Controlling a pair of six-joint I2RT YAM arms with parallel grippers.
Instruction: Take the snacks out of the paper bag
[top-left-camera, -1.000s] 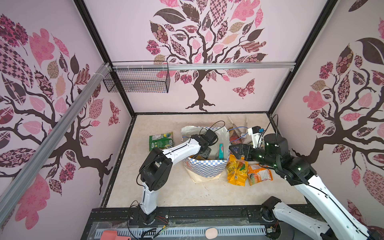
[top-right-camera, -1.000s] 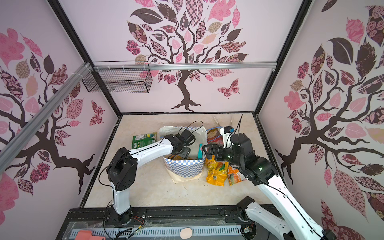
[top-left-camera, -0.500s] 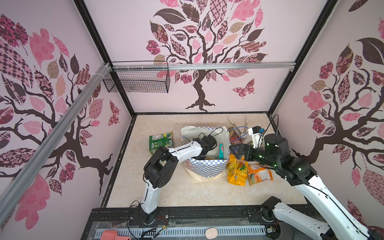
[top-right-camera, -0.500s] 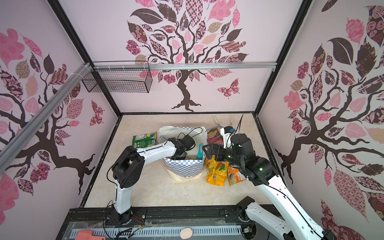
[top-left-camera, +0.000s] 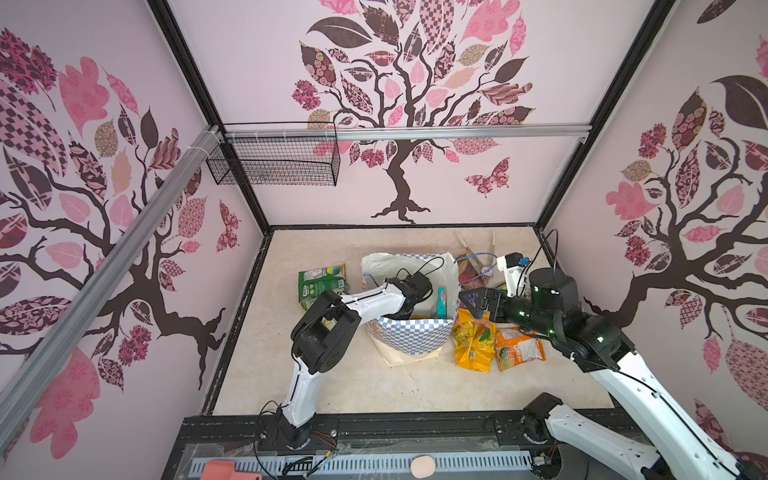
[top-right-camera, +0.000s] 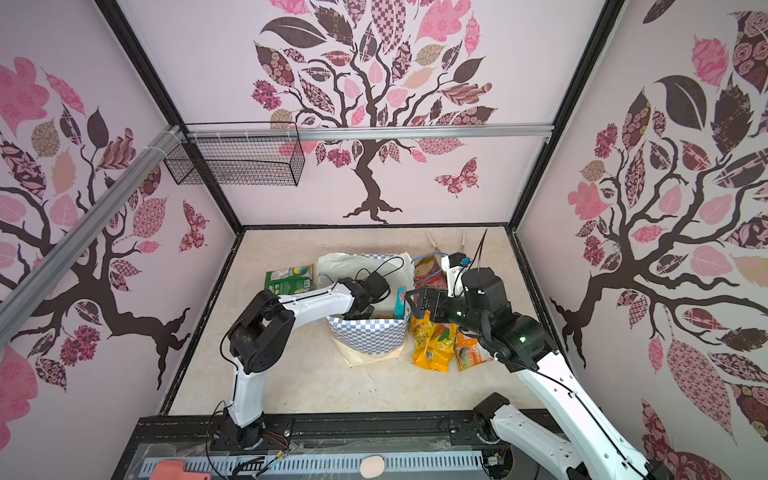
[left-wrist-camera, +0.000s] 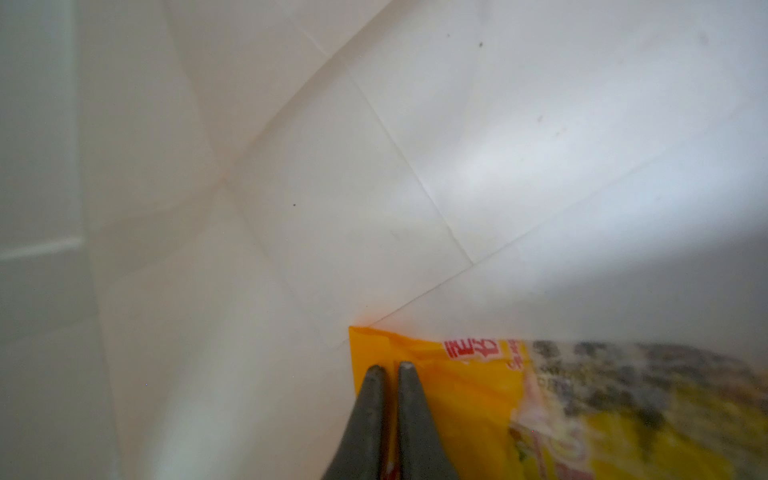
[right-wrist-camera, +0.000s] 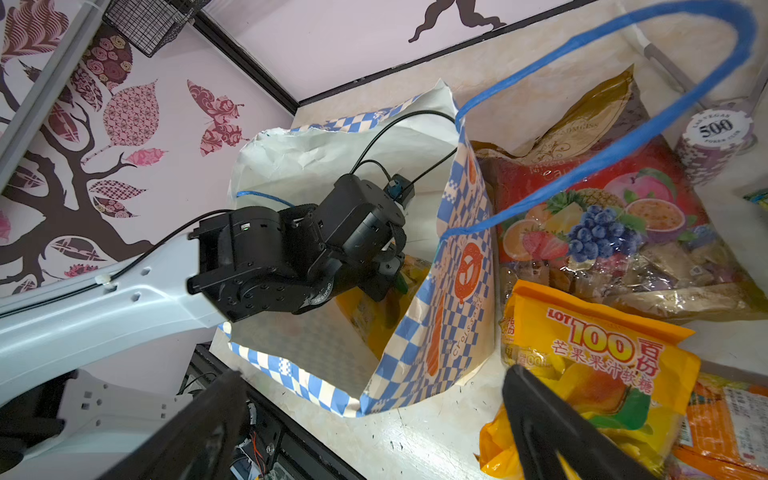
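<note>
Jaws of left gripper (left-wrist-camera: 390, 368) pinched together on corner of yellow packet (left-wrist-camera: 457, 415) inside paper bag (top-left-camera: 411, 336), right gripper (right-wrist-camera: 374, 370) jaws wide apart just beside bag, mango packet (right-wrist-camera: 594, 365) and green packet (top-left-camera: 322, 282) outside it

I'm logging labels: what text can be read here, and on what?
"LOT 100", "百份", "芒果果汁软糖": yellow packet outside the bag.
"LAS VEGAS", "500": top chip.
Blurred, unreadable: red packet, bag print, held packet.
</note>
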